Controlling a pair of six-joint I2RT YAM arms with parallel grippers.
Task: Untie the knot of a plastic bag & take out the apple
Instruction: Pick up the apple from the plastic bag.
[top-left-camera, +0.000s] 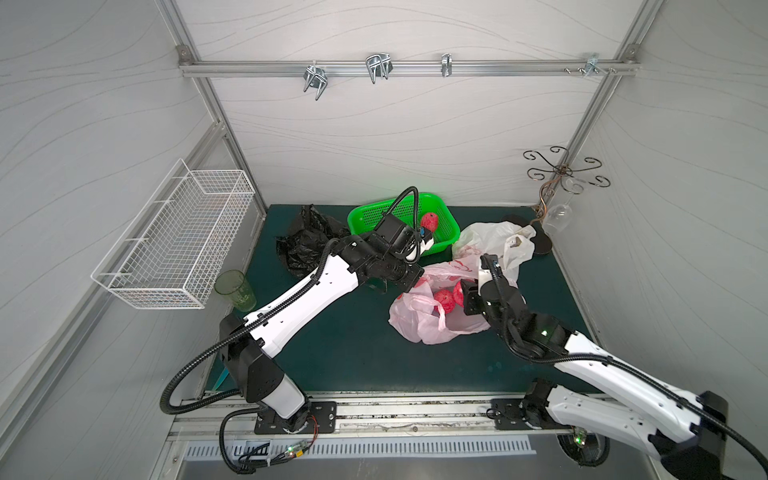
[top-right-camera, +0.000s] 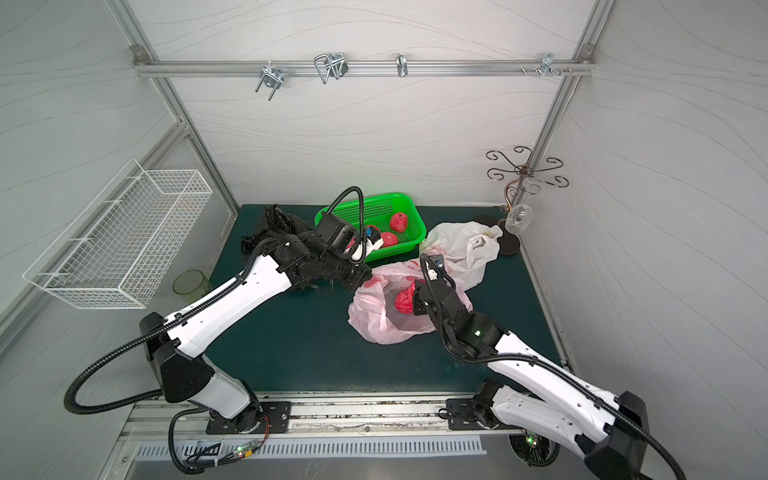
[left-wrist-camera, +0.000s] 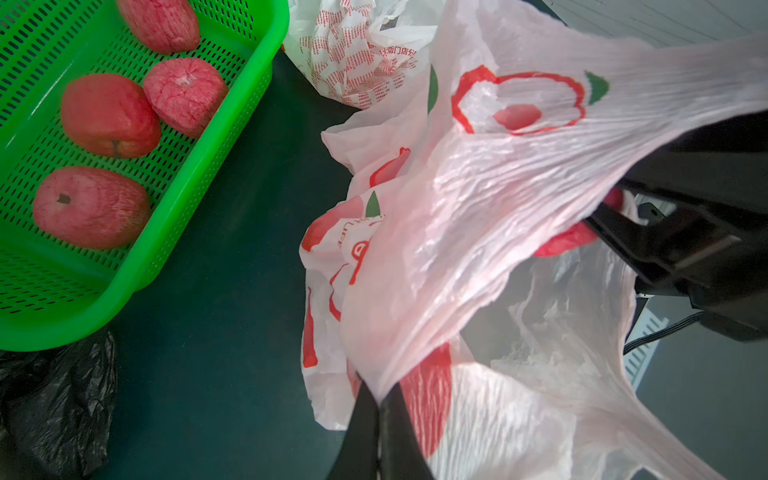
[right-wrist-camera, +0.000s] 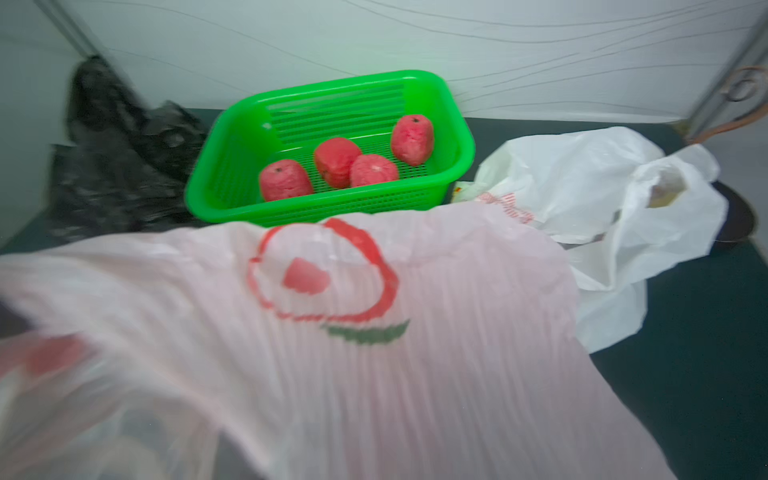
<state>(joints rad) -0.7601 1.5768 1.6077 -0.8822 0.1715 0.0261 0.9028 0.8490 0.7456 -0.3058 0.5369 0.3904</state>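
Observation:
A pink plastic bag (top-left-camera: 419, 322) (top-right-camera: 374, 322) with red print lies mid-table, its mouth held agape; no knot is in view. My left gripper (left-wrist-camera: 378, 395) (top-left-camera: 414, 282) is shut on the bag's rim and holds that side up taut. A red apple (top-left-camera: 443, 300) (top-right-camera: 403, 301) (left-wrist-camera: 561, 243) sits inside the bag. My right gripper (top-left-camera: 462, 296) (top-right-camera: 417, 300) reaches into the mouth, and its fingers (left-wrist-camera: 611, 224) close around the apple. In the right wrist view the bag (right-wrist-camera: 415, 374) drapes over the jaws and hides them.
A green basket (top-left-camera: 360, 220) (right-wrist-camera: 208, 183) at the back holds several red apples (right-wrist-camera: 336, 160). A white bag (top-left-camera: 494, 241) lies at back right and a black bag (top-left-camera: 307, 241) at back left. A green cup (top-left-camera: 235, 289) and a wire basket (top-left-camera: 174, 245) stand left. A glass (top-left-camera: 557, 218) hangs at the right corner.

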